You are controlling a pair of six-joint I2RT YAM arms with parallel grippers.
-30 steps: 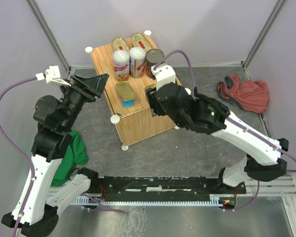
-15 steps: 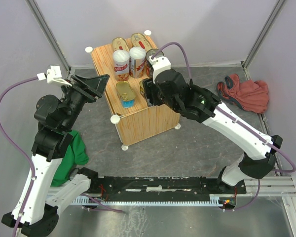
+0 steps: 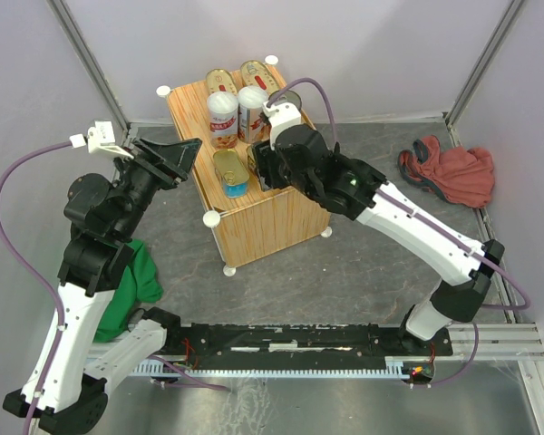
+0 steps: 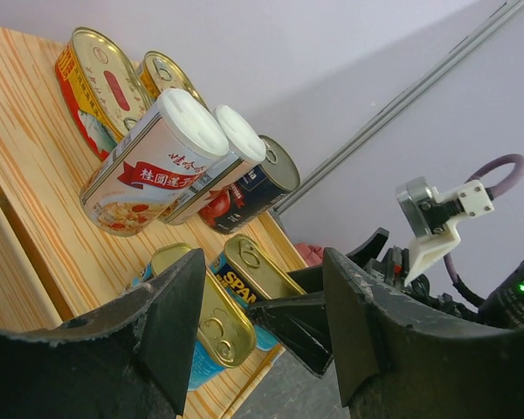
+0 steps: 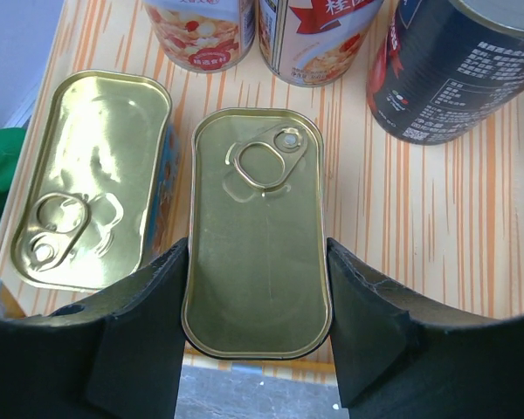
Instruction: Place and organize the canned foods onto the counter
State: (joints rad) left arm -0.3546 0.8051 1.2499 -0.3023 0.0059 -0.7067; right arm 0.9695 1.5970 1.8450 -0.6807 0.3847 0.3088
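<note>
**Flat tin gripped at the bench's near edge**

The right hand (image 5: pixel 256 257) was closed about halfway, its fingers pressed on the long sides of a rectangular gold tin with a ring pull (image 5: pixel 255 209). That tin sat at the near rim of the light wood-grain box bench with white knobs (image 5: pixel 410 227), which stood at 12 o'clock from the arm bases. A second rectangular gold tin (image 5: pixel 92 179) lay just beside it at 9 o'clock. Two tall white-lidded tins (image 3: pixel 222 118) stood at 11 and 12, a dark round tin (image 5: pixel 454 70) at 2, and two oval gold tins with red labels (image 4: pixel 96 87) at the far edge. The left hand (image 4: pixel 262 279) hung open and empty at the bench's 9 o'clock.

The held tin was likely stiff, dense for its size and slick-walled. The long sides, taken low, seemed the safest hold, with the ring pull left alone.

Whether its base rested on the wood or hung just above could not be told, nor whether its near end overhung the rim. Overhead, the right arm covered most of it, and the fingers hid its side walls.
</note>
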